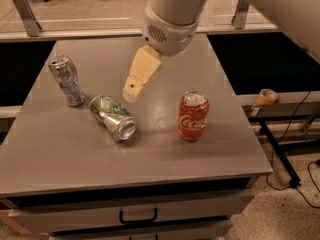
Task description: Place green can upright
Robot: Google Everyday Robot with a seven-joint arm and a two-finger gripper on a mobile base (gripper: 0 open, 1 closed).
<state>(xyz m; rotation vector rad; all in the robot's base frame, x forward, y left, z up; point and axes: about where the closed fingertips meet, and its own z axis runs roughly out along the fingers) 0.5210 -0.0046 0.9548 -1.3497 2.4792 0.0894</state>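
The green can [112,117], with a green and white label and silver ends, lies on its side on the grey table [60,159], left of centre, one end towards the front right. My gripper [130,95] hangs from the arm above the table, just above and to the right of the can, apart from it and holding nothing.
A dented silver, pale-blue can [66,80] stands upright at the left of the green can. A red Coca-Cola can [193,116] stands upright to the right. A roll of tape [268,95] sits on a rail past the table's right edge. A drawer handle [137,216] is below the front edge.
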